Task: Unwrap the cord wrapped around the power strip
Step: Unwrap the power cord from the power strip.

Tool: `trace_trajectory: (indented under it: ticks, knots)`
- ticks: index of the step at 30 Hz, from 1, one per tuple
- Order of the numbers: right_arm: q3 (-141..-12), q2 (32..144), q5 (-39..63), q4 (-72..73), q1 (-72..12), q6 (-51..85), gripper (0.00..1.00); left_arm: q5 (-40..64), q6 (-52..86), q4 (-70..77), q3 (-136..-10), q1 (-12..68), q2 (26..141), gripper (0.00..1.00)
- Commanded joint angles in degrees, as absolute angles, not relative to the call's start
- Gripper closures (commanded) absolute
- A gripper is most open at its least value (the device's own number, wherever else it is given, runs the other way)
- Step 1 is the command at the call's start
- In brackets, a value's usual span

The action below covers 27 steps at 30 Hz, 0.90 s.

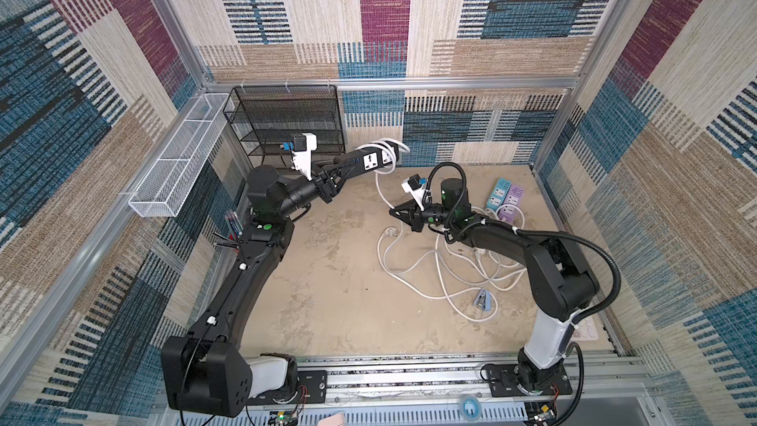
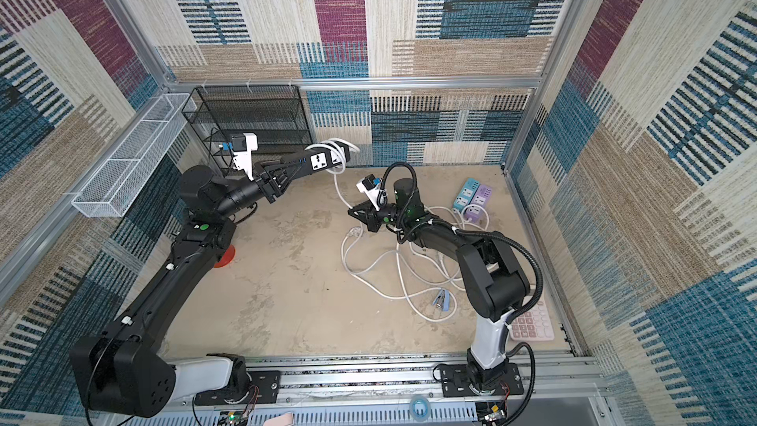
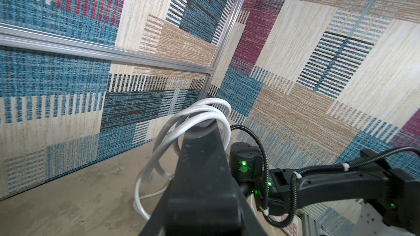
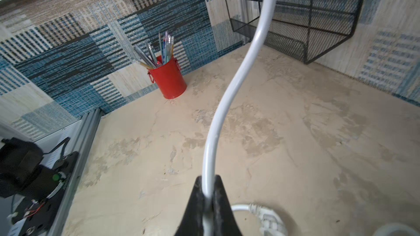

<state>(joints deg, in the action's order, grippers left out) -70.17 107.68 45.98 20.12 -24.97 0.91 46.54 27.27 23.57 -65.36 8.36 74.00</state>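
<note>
Mid-unwrap: the left pincer [image 1: 338, 176] clamps the power strip [image 1: 368, 161] and holds it above the bench [image 1: 327, 288], upper centre in both top views. About 3 loops of cord [image 3: 204, 114] circle its far end. The right pincer [image 1: 396, 214] pinches the cord and should next carry it around that end.

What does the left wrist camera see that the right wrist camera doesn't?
Only the left wrist view: the black power strip with the white cord looped around its far end, plus the right arm. Only the right wrist view: a red cup of pens, a black mesh shelf, a plug lying on the table, and the right tool pinching the cord. Both: the white cord and the tan table.
</note>
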Motion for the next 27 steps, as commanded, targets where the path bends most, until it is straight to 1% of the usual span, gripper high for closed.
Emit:
trace_trajectory:
  ticks: [1,5,8,17,21,26,27]
  knots:
    - [-75.34,111.59,44.2,24.44,-23.38,4.07,1.0,47.81,28.3,27.5,-65.14,9.32,73.69,1.0]
    - [-80.75,115.14,45.04,26.65,-20.01,7.24,1.0,47.63,28.0,27.49,-64.27,10.91,73.66,1.0]
    - [-84.02,115.6,45.78,27.27,-17.56,8.93,1.0,47.14,27.8,27.49,-63.4,12.09,74.3,1.0]
    - [-95.27,110.25,44.57,17.9,-14.11,4.28,1.0,45.95,27.58,27.54,-62.23,13.54,77.59,1.0]
    - [-96.0,105.54,44.6,15.41,-12.22,2.87,1.0,44.03,25.54,24.72,-62.64,13.5,78.14,1.0]
    - [-91.98,97.89,43.59,13.53,-10.07,0.87,1.0,41.68,23.83,22.92,-62.46,12.87,77.15,1.0]
    - [-89.58,96.31,43.0,13.3,-9.81,0.46,1.0,41.37,23.66,22.9,-62.41,12.6,76.76,1.0]
